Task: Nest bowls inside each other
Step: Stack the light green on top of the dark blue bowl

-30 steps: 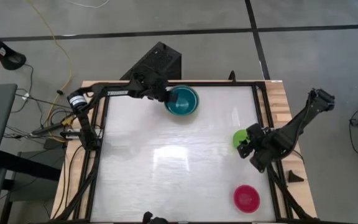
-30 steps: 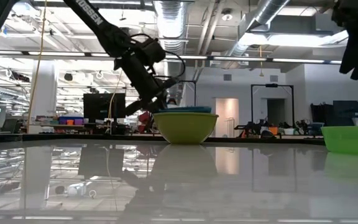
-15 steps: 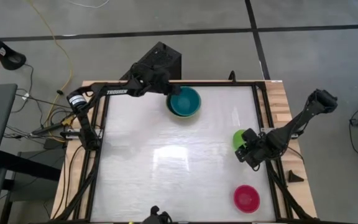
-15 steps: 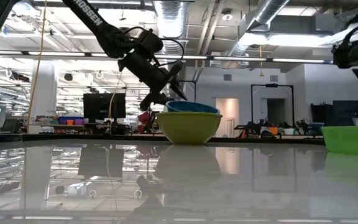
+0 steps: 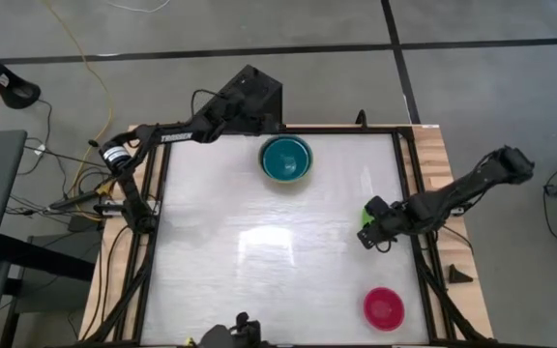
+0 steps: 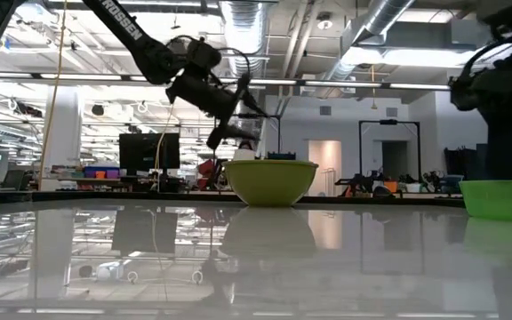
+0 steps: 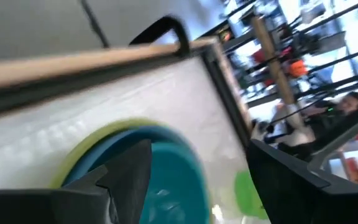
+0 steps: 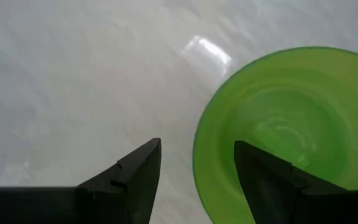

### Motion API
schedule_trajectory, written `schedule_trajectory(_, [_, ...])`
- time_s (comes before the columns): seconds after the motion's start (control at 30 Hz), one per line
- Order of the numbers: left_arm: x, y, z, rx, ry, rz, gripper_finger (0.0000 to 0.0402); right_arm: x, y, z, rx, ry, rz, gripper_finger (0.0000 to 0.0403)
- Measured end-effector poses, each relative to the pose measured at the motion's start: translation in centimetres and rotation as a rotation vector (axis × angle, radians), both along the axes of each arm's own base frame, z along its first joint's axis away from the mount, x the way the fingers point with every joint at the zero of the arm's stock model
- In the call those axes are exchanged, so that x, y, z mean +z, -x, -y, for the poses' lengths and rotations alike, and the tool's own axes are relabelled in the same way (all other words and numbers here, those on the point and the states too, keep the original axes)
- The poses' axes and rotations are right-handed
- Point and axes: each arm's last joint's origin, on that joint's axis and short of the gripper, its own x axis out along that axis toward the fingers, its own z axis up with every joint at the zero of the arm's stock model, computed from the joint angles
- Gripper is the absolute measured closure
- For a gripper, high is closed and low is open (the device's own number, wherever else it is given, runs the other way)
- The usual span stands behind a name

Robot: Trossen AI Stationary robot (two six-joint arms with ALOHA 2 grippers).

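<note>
The teal bowl [image 5: 286, 158] sits nested in the light blue bowl [image 7: 101, 152], which sits in the olive-green bowl [image 6: 269, 182] near the table's far edge. My left gripper [image 5: 257, 123] hovers open above and to the left of this stack. The small bright green bowl [image 8: 278, 124] rests on its base near the right edge. My right gripper [image 8: 197, 171] is open above it, one finger over its hollow and one outside its rim; no touch shows. The magenta-pink bowl [image 5: 383, 307] stands at the near right.
A black box [image 5: 251, 95] stands just beyond the table's far edge, behind my left gripper. A dark frame [image 5: 409, 174] borders the table. The white tabletop [image 5: 259, 251] lies bare across the middle and left.
My left gripper has opened, let go of the stack's rim, risen and drawn back toward the far left, tipping up toward level. The inner bowls have settled lower in the olive-green bowl. My right gripper has sunk and gone toward the table's left, over the small green bowl.
</note>
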Motion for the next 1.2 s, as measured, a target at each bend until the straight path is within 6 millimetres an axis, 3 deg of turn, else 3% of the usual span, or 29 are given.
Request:
schedule_trajectory(0.17, [2.8,1.1,0.3,0.015,-0.063,0.054,0.0152,-1.1,-0.6,0.6,0.026,-0.066,-0.101,0.0194])
schedule_trajectory(0.3, [5.2,2.1,0.9,0.016,-0.104,0.103,0.0152,-2.9,-1.2,0.9,0.076,-0.164,-0.133,0.0293])
schedule_trajectory(0.4, [7.3,2.9,1.9,-0.010,-0.138,0.150,0.0152,-3.1,-2.3,1.0,0.120,-0.183,-0.057,0.0375])
schedule_trajectory(0.7, [11.7,6.0,5.2,-0.020,-0.249,0.114,0.0152,1.2,-6.4,3.6,0.165,-0.003,0.413,0.0377])
schedule_trajectory(0.97, [12.8,9.3,7.7,0.025,-0.279,-0.066,0.0152,4.9,-8.5,8.6,0.138,0.189,0.837,0.0377])
schedule_trajectory(1.2, [12.7,10.3,9.1,-0.005,-0.262,-0.158,0.0152,6.5,-10.6,13.0,0.206,0.227,0.917,0.0377])
